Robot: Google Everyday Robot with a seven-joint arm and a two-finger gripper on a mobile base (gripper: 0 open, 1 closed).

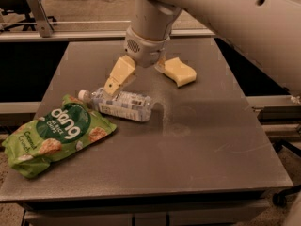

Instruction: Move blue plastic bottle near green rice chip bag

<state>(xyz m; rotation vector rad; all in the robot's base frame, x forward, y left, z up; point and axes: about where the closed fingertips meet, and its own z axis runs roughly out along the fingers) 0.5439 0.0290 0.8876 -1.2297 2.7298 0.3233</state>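
The blue plastic bottle [123, 104] lies on its side on the grey table [197, 149], its white cap pointing left and almost touching the green rice chip bag [57, 134]. The bag lies flat at the table's front left corner, "dang" lettering up. My gripper [136, 80] hangs just above and behind the bottle, open and holding nothing. Its left finger [118, 77] has its tip over the bottle's shoulder. The right finger is mostly hidden behind the wrist.
A yellow sponge [178, 71] lies at the back middle of the table, right of my gripper. The big white arm [235, 18] crosses the upper right. A metal rail [70, 34] runs behind the table.
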